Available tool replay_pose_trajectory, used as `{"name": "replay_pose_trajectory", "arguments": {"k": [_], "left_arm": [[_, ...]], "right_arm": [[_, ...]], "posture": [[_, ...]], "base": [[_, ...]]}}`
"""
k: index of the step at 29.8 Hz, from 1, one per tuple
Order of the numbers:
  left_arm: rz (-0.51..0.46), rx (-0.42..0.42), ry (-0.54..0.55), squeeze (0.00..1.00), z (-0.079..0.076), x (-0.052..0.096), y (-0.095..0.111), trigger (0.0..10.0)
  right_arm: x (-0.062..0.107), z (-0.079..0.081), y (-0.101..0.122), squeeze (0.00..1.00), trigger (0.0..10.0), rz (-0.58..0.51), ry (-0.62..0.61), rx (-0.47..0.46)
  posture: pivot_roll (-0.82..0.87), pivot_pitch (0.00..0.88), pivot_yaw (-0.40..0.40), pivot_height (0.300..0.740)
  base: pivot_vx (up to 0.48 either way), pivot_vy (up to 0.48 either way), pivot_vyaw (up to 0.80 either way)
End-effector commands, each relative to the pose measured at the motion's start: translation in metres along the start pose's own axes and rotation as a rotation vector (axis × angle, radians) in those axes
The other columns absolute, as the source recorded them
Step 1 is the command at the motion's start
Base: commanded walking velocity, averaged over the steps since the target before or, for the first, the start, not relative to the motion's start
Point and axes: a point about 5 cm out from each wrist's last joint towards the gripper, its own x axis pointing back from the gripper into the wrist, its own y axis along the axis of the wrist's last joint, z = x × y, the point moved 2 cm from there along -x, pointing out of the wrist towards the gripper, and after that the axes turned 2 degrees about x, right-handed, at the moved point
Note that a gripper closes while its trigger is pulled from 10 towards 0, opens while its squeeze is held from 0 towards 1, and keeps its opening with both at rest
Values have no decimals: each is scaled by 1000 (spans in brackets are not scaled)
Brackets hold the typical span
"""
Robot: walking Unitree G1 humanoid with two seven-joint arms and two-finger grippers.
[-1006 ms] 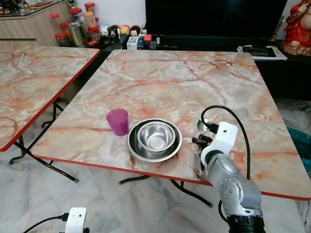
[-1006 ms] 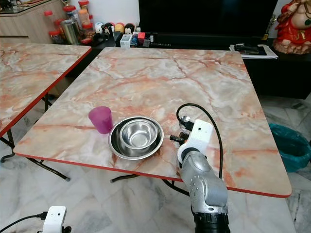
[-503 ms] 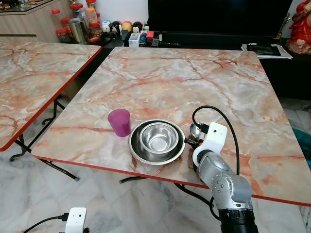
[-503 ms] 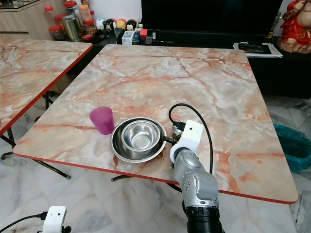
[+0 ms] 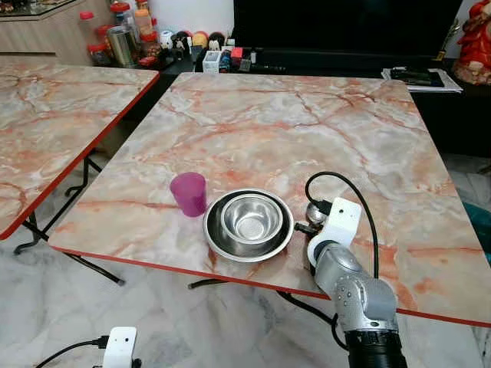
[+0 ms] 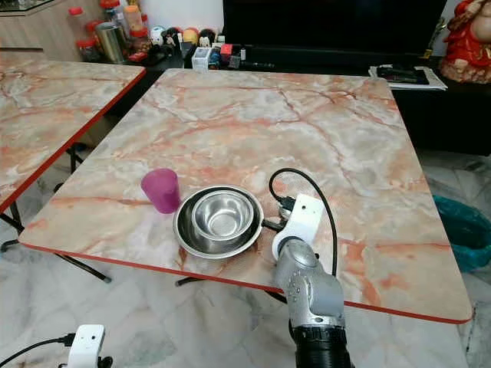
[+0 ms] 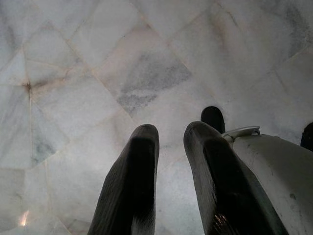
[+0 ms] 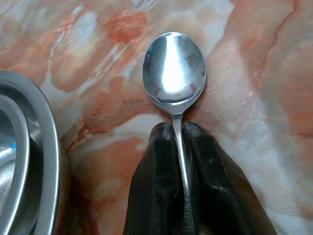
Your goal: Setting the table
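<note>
Gripping a spoon (image 8: 174,68) beside the steel plate (image 5: 216,239), right gripper (image 8: 179,128); left gripper (image 7: 171,139) slightly parted

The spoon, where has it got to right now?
The spoon is pinched by its handle in the right gripper, just over the marble table, right of the steel plate holding a bowl.

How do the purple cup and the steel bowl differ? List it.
Colour: the purple cup is opaque purple, the steel bowl shiny bare metal.
Shape: the cup is tall and narrow, the bowl wide and shallow.
Support: the cup stands on the table, the bowl sits inside a steel plate.
Both are upright near the table's front edge, left of the right gripper holding a spoon.
</note>
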Motion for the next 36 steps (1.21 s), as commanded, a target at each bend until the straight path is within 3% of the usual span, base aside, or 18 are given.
{"name": "replay_pose_trajectory", "arguments": {"k": [1, 20, 36], "left_arm": [[26, -8, 7, 0, 3, 1, -5, 10000], [24, -12, 4, 0, 2, 1, -4, 10000], [21, -7, 3, 0, 2, 1, -4, 10000]], "right_arm": [[0, -1, -6, 0, 10000, 19, -17, -9], [6, 6, -12, 0, 10000, 31, -7, -24], [8, 14, -5, 0, 10000, -30, 43, -9]], "posture": [[-41, 66, 38, 740], [-42, 68, 34, 740], [-44, 68, 34, 740]], "base": [[0, 0, 0], [0, 0, 0], [0, 0, 0]]}}
